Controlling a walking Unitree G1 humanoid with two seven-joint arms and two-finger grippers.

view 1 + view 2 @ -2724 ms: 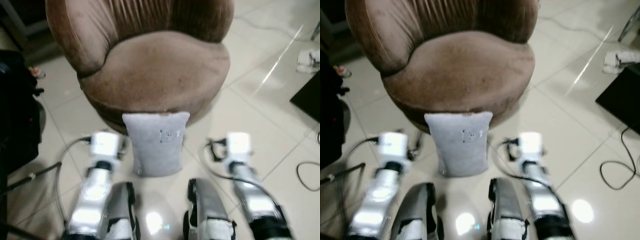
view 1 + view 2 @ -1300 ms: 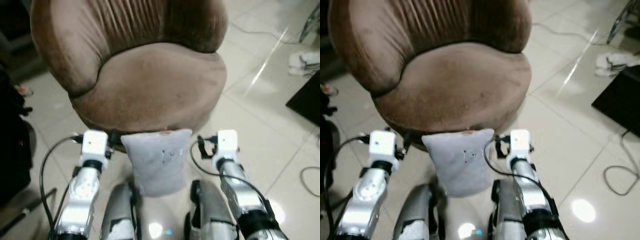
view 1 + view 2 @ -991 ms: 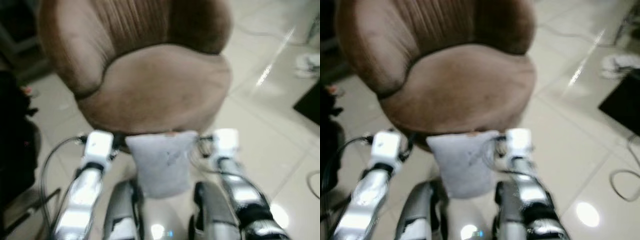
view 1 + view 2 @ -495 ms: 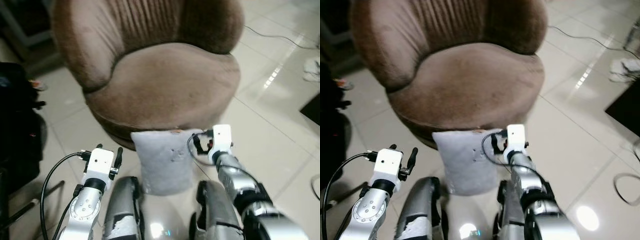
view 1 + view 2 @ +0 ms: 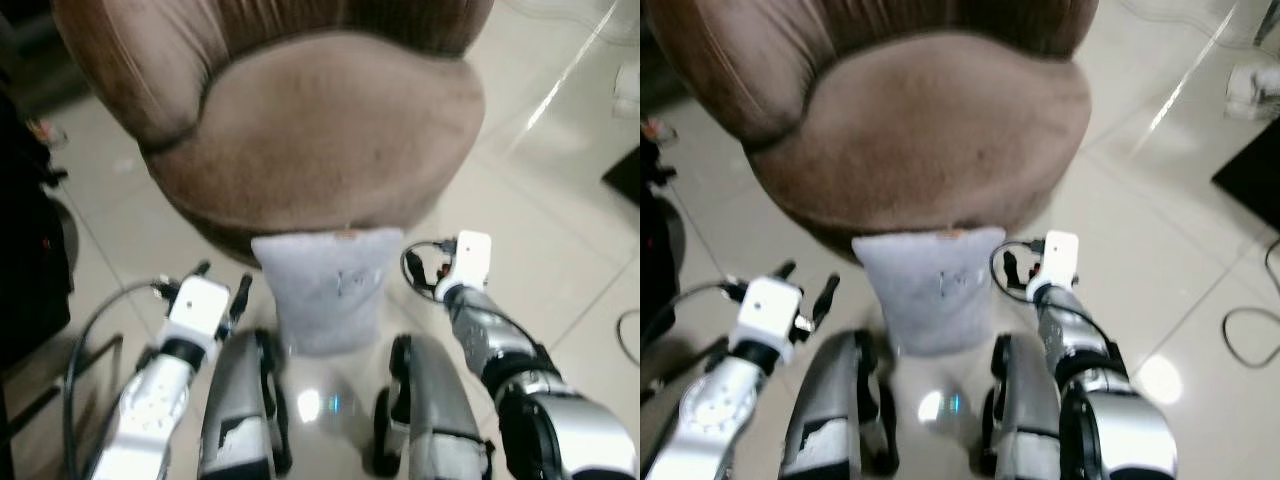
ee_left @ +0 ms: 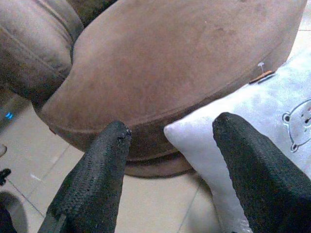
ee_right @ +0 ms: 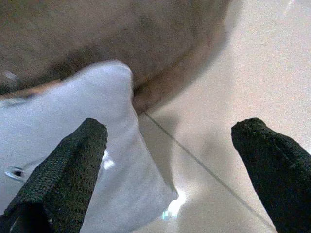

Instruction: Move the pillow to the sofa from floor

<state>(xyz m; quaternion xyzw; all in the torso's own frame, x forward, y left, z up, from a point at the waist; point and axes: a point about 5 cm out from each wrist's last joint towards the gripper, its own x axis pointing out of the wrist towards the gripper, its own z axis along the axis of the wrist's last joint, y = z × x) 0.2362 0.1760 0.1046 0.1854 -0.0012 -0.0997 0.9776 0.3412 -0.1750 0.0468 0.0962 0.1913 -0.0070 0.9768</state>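
Grey pillow [image 5: 328, 290] upright against brown sofa [image 5: 320, 130], long axis vertical, both hands spread, empty

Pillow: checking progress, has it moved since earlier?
No. The pillow still leans against the sofa front on the floor; left gripper and right gripper flank it.

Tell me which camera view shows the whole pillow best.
The left eye view: the whole grey pillow shows there, propped on the floor against the brown chair. The right eye view shows nearly the same. The left wrist view shows one corner and a small bear print; the right wrist view shows one edge.
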